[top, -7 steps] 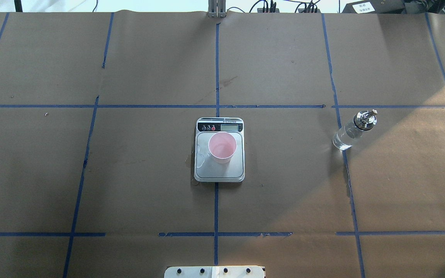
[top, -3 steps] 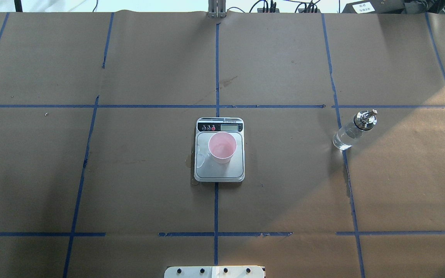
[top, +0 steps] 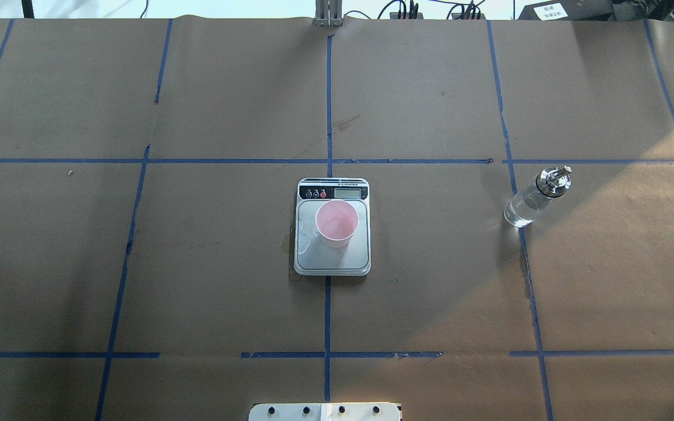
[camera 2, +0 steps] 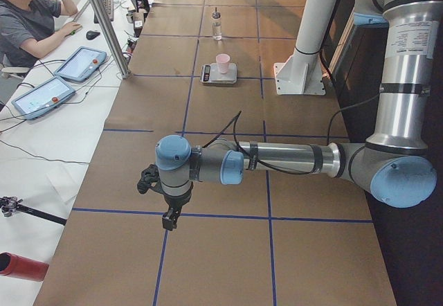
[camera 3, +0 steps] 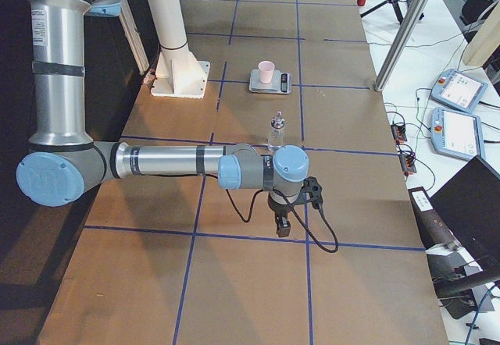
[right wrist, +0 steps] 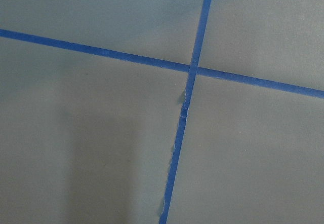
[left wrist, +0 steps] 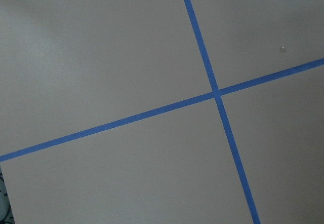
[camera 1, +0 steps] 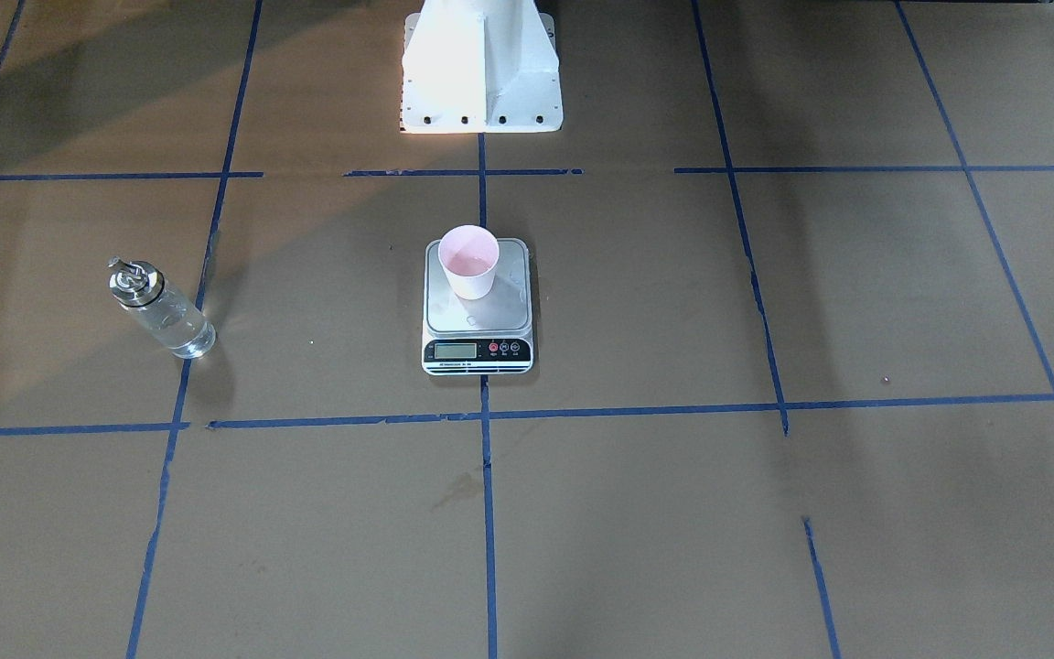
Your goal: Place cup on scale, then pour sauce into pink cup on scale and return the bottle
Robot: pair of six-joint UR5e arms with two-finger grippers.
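Bottle [camera 3: 276, 134] prob. near right gripper [camera 3: 282, 225], far from left gripper [camera 2: 169, 219]; jaw gaps unclear

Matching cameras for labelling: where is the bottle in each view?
Front-facing: bottle left of scale.
Overhead: bottle right of scale.
Exterior left: bottle beyond scale.
Exterior right: bottle nearer than scale.
Left wrist: absent.
Right wrist: absent.
Shared landmark: scale.

No writing is legible. The scale [top: 337, 260], well apart from the left gripper [camera 2: 170, 219], carries print on its black strip too small to read. A white sticker [camera 2: 413, 39] higher up that arm is blurred.
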